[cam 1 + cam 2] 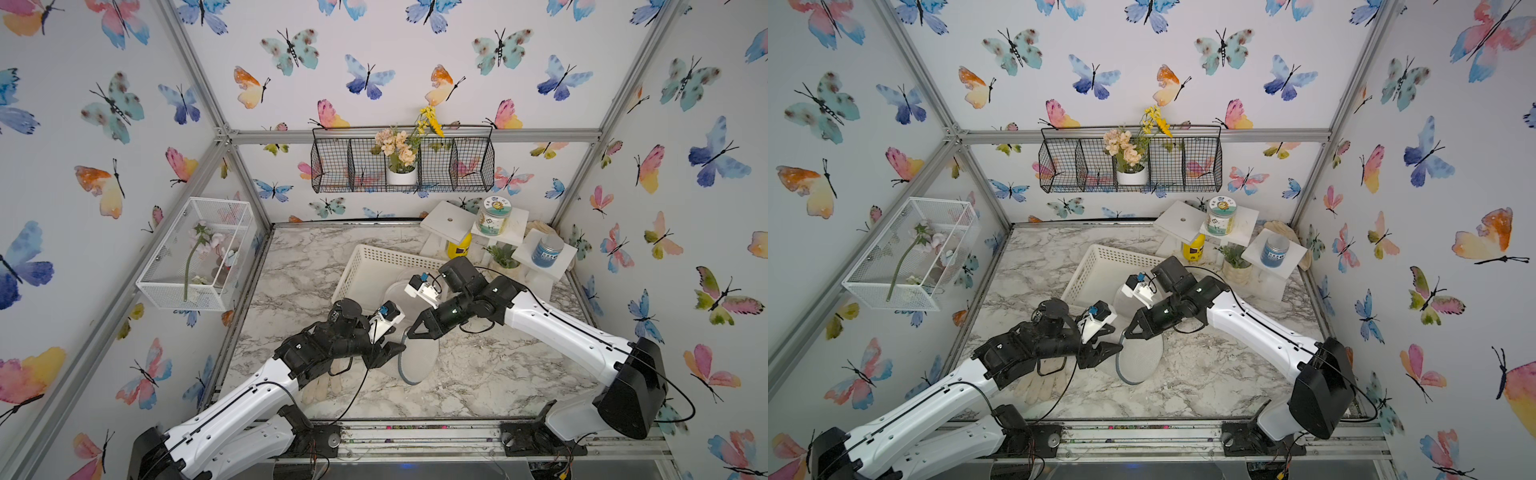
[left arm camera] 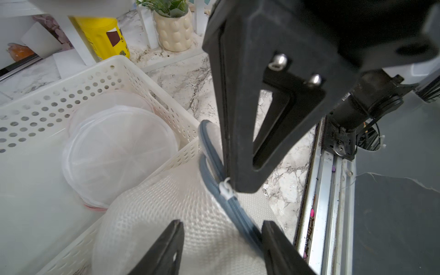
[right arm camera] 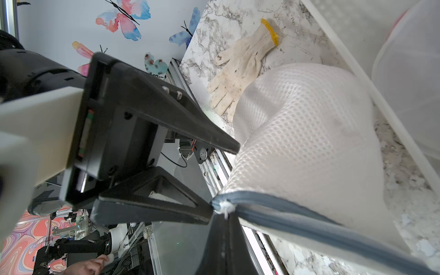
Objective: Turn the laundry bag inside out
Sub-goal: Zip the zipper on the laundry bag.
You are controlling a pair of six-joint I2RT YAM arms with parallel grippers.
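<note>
The laundry bag is white mesh with a grey-blue zipper edge, and it hangs from my right gripper over the marble table in front of the basket; both top views show it. My right gripper is shut on the white zipper pull at the bag's edge. My left gripper is open. Its fingers straddle the mesh and the zipper band without pinching them. The right wrist view shows the left gripper with its tips at the bag's rim.
A white perforated basket behind the bag holds other round mesh bags. A dirty work glove lies under my left arm. At the back right are white stands with jars, a yellow bottle and a potted plant.
</note>
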